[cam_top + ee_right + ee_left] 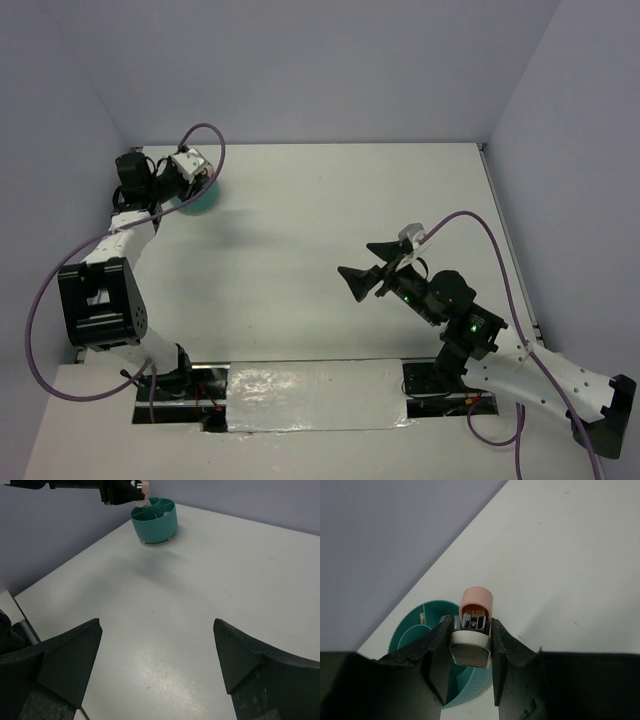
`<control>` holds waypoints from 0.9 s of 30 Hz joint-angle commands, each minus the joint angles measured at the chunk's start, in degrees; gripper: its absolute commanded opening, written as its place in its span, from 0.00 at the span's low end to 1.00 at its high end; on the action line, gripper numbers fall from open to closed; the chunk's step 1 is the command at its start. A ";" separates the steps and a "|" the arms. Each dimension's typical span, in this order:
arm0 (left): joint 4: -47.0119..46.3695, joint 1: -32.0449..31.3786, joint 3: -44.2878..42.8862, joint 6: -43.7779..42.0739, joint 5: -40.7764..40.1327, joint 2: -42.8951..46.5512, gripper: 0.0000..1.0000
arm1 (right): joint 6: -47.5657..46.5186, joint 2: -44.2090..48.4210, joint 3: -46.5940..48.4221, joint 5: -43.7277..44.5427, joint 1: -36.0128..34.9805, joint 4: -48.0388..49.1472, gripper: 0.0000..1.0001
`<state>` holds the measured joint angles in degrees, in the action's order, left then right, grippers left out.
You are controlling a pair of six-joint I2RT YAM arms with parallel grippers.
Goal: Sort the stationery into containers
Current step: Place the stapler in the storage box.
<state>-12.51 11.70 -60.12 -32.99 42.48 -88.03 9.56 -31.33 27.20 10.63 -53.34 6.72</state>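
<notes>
The round teal cup (203,200) stands at the far left of the table, near the wall. My left gripper (190,168) hovers right over it and is shut on a pink-and-white oblong piece (476,600). In the left wrist view the piece hangs between the fingers above the cup's rim (409,630), and a small pale piece (421,616) shows in one compartment. My right gripper (357,262) is open and empty above the bare middle-right of the table. In the right wrist view (157,625) the cup (155,522) is far ahead. No other stationery shows on the table.
Grey walls close the table on the left, back and right. The cup sits close to the left wall (395,540). A shiny strip (315,395) lies at the near edge between the arm bases.
</notes>
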 commanded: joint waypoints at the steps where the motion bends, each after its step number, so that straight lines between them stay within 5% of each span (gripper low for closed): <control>1: -2.76 0.51 -2.29 -7.44 4.19 -1.79 0.00 | 0.55 -0.31 1.27 -0.26 0.34 -0.91 1.00; 12: -2.86 3.32 -6.33 -8.24 6.21 -8.99 0.01 | 0.81 0.66 1.63 -1.05 0.43 -1.71 1.00; 27: -13.32 3.94 -0.53 -6.47 4.54 -10.41 0.09 | 0.55 0.22 1.72 -1.76 0.34 -1.89 1.00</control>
<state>-20.29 15.25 -61.41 -38.70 43.81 -97.84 10.02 -31.55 27.20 9.15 -53.21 4.60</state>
